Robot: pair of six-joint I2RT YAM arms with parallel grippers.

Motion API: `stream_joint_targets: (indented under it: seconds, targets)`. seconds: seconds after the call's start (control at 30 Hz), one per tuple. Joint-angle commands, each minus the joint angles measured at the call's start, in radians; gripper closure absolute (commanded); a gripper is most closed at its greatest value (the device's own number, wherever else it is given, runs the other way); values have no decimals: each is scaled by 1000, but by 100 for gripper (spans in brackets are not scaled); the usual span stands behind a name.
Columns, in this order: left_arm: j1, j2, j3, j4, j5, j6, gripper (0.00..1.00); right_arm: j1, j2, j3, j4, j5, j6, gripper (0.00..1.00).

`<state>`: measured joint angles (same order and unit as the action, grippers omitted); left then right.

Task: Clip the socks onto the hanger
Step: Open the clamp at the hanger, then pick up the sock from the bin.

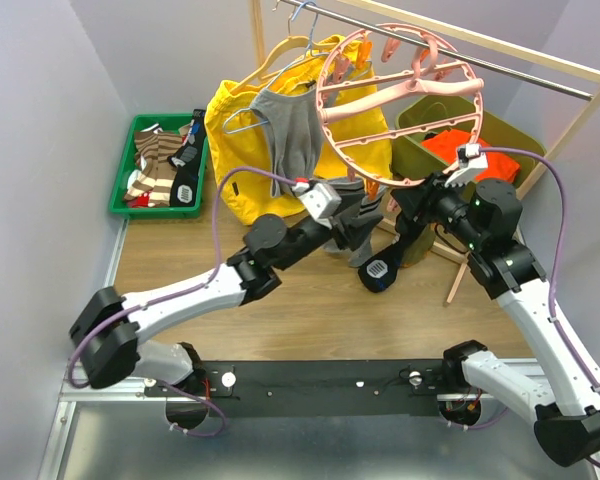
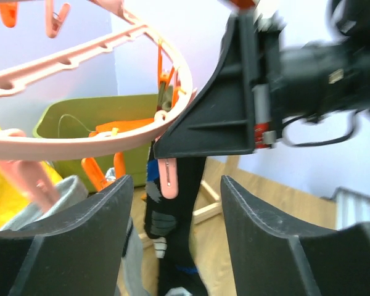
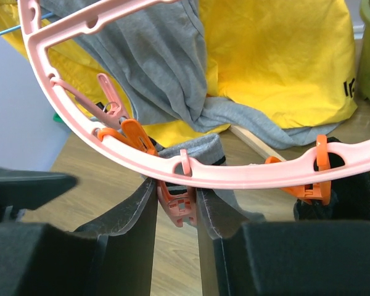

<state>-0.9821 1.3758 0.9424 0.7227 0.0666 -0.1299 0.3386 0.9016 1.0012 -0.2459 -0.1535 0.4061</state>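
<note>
Hanger (image 1: 321, 100): a large round pink plastic ring with spokes. It hangs by its hook, tilted, and pink and orange clips line its rim.

Socks: one black-grey sock (image 1: 376, 262) with a white patterned patch hangs from the ring's lower rim. A grey sock (image 1: 352, 228) hangs just beside it. On that rim an orange clip (image 3: 314, 185) bites dark fabric, and a pink clip (image 3: 177, 206) hangs nearby. More black socks with white patches (image 1: 185, 185) lie loose in the green tray (image 1: 155, 211), well apart from the ring.
</note>
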Motion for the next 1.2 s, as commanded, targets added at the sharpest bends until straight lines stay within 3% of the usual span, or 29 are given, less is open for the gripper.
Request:
stream_joint_targets:
  seconds: [0.0,0.3,0.57,0.67,0.8,0.93,1.17]
  targets:
    - [8,-165,-63,-106,-62,-97,32,2,22,30,-39,-20,57,99]
    - [124,-404,-100,-503,-352,-189,24,2,45,25,-30,-44,134,99]
    - [454,-455,-105,-658,-430,-200,21,2,36,22,-44,-31,152,99]
    - [563,-387,-61,-681,-392,-182,21,2,26,20,-36,-38,137,99]
    - [794,-214,1,-669,-344,-165,22,2,20,31,-41,-46,111,99]
    - [934,-37,93,-620,-294,-171,22,0,16,36,-55,-49,94,99]
    - [1068,320,370,-672,-270,-134,23,0,11,40,-78,-57,80,99]
